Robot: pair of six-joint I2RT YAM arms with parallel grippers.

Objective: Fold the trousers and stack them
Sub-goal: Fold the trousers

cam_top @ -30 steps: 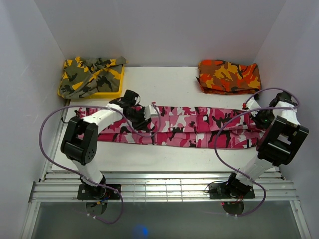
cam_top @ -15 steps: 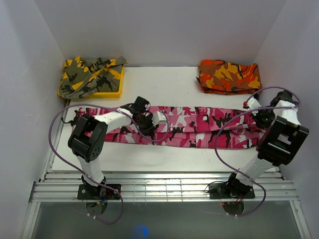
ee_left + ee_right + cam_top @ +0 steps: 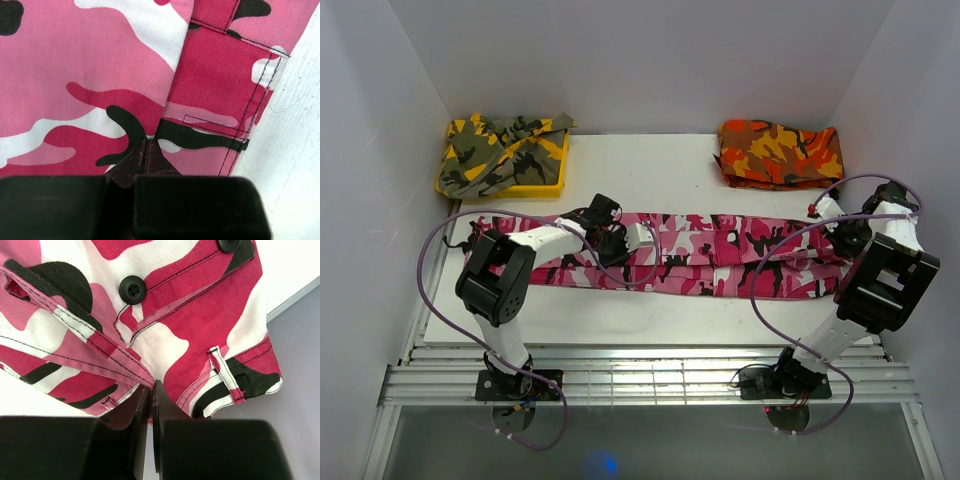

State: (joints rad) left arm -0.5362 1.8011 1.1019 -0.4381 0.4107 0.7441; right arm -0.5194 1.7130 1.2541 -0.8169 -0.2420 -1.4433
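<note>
The pink, white and black camouflage trousers (image 3: pixel 720 255) lie stretched flat across the table from left to right. My left gripper (image 3: pixel 625 248) is low over their left half. In the left wrist view it (image 3: pixel 146 145) is shut, its tips pinching the trousers (image 3: pixel 100 75) at a fold edge near a stitched pocket. My right gripper (image 3: pixel 842 238) is at the right end. In the right wrist view it (image 3: pixel 151 386) is shut on the waistband edge of the trousers (image 3: pixel 165 340), beside a belt loop (image 3: pixel 225 372) and a black button (image 3: pixel 132 289).
A yellow tray (image 3: pixel 545 185) at the back left holds a yellow-olive camouflage garment (image 3: pixel 495 148). A folded orange-red camouflage garment (image 3: pixel 780 152) lies at the back right. White walls close in the sides and back. A slatted rail (image 3: pixel 650 380) runs along the front.
My left gripper slid right along the trousers, then its jaws closed on the cloth. The right arm and the trousers stayed where they were.
</note>
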